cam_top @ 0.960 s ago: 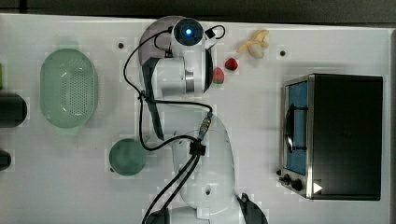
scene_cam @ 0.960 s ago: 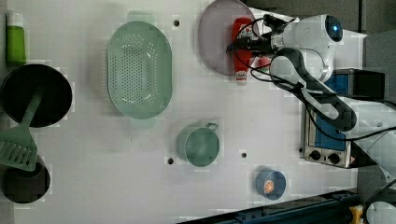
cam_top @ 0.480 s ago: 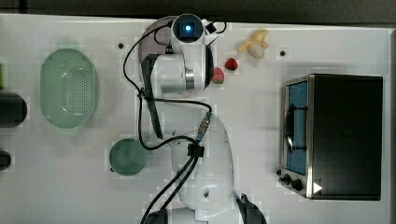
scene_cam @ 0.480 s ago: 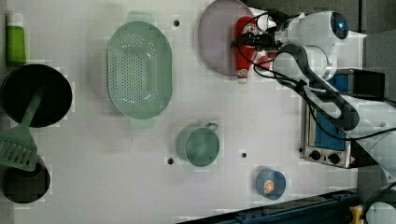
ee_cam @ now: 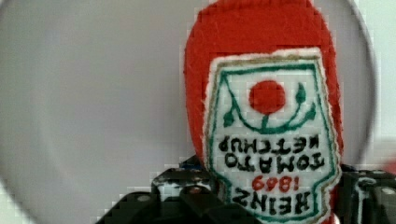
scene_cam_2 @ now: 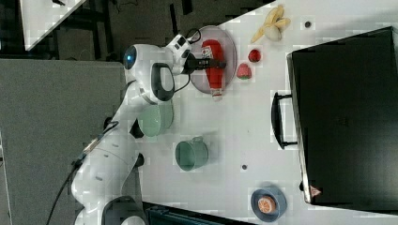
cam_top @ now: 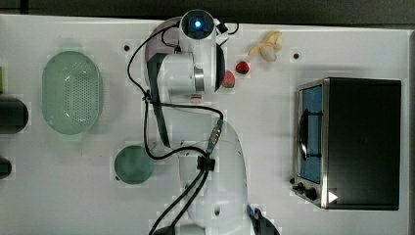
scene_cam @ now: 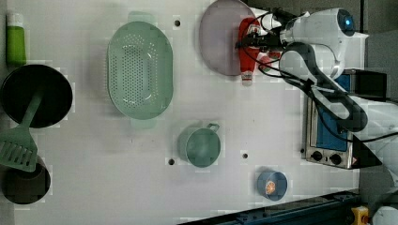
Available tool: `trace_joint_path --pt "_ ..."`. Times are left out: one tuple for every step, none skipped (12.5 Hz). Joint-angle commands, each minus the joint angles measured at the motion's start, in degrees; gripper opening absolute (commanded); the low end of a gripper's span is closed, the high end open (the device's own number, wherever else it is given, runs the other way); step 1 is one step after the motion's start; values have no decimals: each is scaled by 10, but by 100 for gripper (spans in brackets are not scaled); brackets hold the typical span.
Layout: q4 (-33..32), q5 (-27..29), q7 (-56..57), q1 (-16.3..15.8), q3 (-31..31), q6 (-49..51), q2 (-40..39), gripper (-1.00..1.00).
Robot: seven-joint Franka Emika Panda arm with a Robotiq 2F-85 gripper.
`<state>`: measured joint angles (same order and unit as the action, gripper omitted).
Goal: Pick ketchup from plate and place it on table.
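Observation:
The ketchup is a red soft bottle with a white label, held on its side just above the pale lilac-pink plate with its cap end over the plate's rim. My gripper reaches across the bottle's middle from the left view's right. In the wrist view the ketchup sits between my two black fingers and the gripper is shut on it, with the plate behind. In the right view my gripper crosses the ketchup just above the plate. The white table surrounds the plate.
Two strawberries and a banana lie beside the plate. A toaster oven stands at the top view's right. A green perforated basket, a green cup, a blue bowl and a black pan are also on the table.
The gripper has closed from wide open onto the ketchup bottle. The arm's head has shifted slightly toward the top view's top edge. The bottle has just been lifted off the plate.

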<state>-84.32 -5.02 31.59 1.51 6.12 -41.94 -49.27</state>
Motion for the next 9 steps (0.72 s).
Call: trace_joint_path --pt "13 16 14 17 2 78 125 27" --pt "10 27 14 23 1 118 152 27" --pt "2 38 13 32 0 155 181 27" --pt "-12 51 13 41 0 183 209 27" --pt "-31 56 13 52 0 201 237 27" --pt "-53 56 13 62 -1 206 265 27" --pt "-76 56 13 72 -2 206 291 27" --pt "-101 57 13 81 -4 207 317 27" --pt "-130 58 13 87 -6 208 341 27"
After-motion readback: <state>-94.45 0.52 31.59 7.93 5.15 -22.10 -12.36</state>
